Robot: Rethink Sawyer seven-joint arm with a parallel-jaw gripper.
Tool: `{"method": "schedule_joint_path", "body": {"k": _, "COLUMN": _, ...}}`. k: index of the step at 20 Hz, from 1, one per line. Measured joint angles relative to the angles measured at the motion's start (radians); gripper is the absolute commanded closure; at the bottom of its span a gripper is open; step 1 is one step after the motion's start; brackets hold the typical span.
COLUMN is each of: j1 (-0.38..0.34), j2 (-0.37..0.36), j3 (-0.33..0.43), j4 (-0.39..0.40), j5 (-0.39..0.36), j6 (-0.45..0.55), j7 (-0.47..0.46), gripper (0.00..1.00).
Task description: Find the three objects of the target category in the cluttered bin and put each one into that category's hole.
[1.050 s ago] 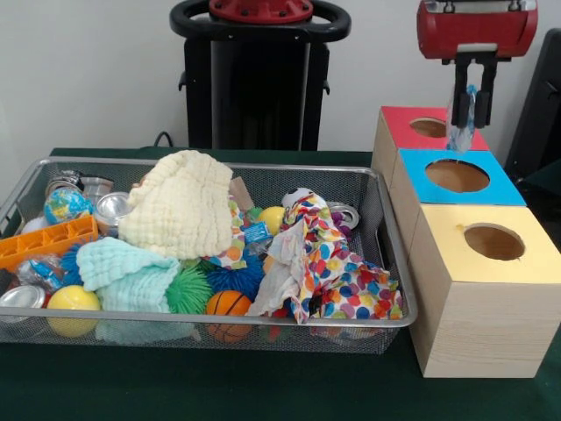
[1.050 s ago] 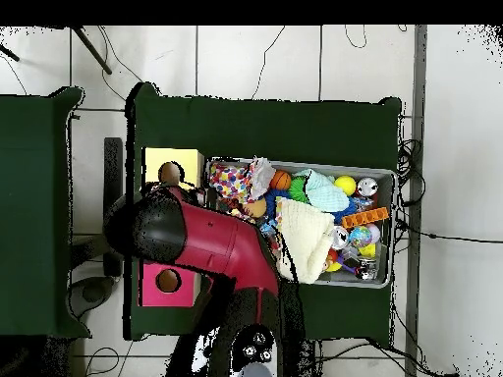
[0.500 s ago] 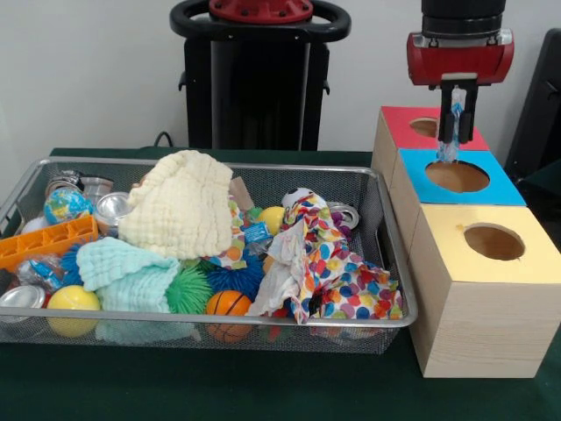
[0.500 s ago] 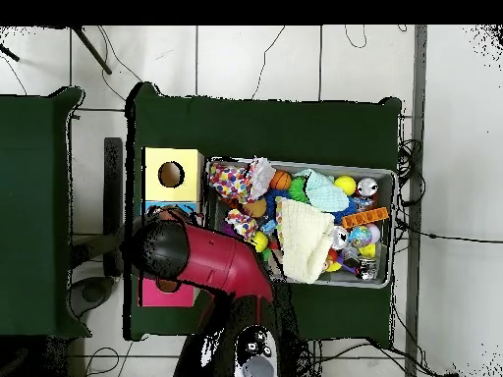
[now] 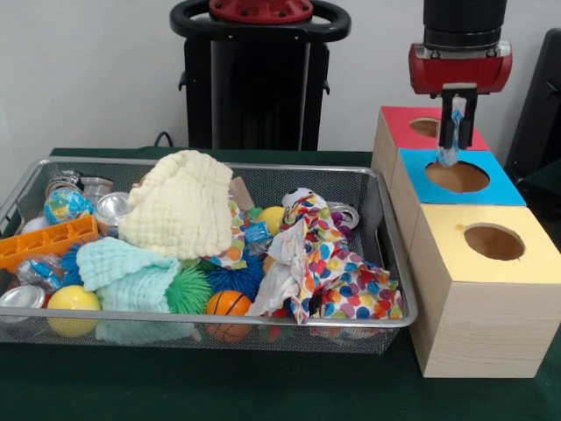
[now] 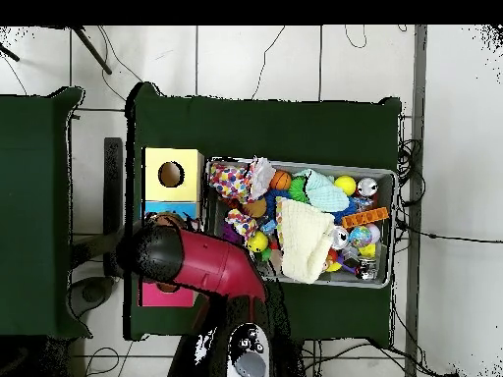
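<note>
In the front view my gripper [image 5: 457, 140] hangs over the far edge of the blue box's hole [image 5: 457, 176]. It is shut on a small crumpled clear plastic piece [image 5: 450, 145] with blue marks, which dangles between the fingers just above the blue top [image 5: 504, 189]. The red box [image 5: 399, 123] stands behind it and the yellow box [image 5: 456, 254] in front, each with a round hole. The wire bin [image 5: 263, 165] is full of cloths, balls and cans. In the overhead view the red arm [image 6: 196, 263] covers the gripper and the blue box.
The bin holds a cream cloth [image 5: 180, 206], a mint cloth [image 5: 123, 272], a dotted cloth [image 5: 337, 272], an orange block [image 5: 44, 243], several balls and cans [image 5: 114, 209]. The yellow box [image 6: 157, 162] shows beside the bin in the overhead view.
The gripper has shifted left with the plastic piece, from beside the red box to over the blue hole's far edge. It has stayed almost still in the last half second.
</note>
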Motion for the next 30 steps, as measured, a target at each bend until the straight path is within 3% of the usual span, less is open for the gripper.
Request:
{"method": "schedule_joint_path", "body": {"k": 10, "j1": 0.056, "j2": 0.038, "j3": 0.001, "j4": -0.016, "j5": 0.0, "j6": -0.003, "j7": 0.0, "gripper": 1.0}}
{"method": "schedule_joint_path", "body": {"k": 30, "j1": -0.015, "j2": 0.086, "j3": 0.033, "j4": -0.037, "j5": 0.005, "j6": -0.04, "j7": 0.0, "gripper": 1.0}}
